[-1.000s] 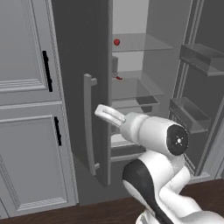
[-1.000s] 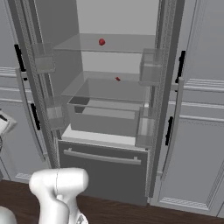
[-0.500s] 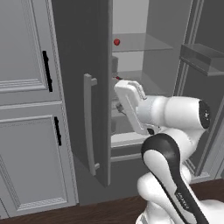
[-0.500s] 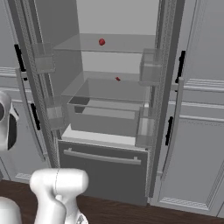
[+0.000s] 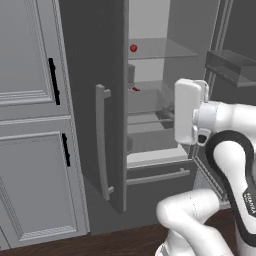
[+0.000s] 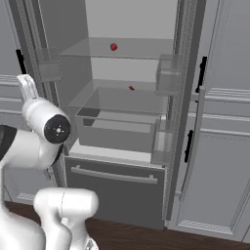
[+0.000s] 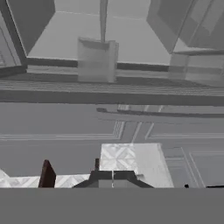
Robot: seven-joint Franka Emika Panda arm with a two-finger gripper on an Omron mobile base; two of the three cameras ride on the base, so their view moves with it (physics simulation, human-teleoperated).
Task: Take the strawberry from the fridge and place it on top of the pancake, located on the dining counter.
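The fridge (image 6: 132,122) stood with both doors open, and the strawberry (image 6: 114,47) lay on the upper glass shelf (image 6: 141,49), upper centre of the right base view, untouched. The pincer (image 7: 113,178), at the bottom of the hand view, was clenched and empty. The reach was the step in hand, seemingly just begun. Next the pincer must release, then the hand rise and turn toward that shelf.
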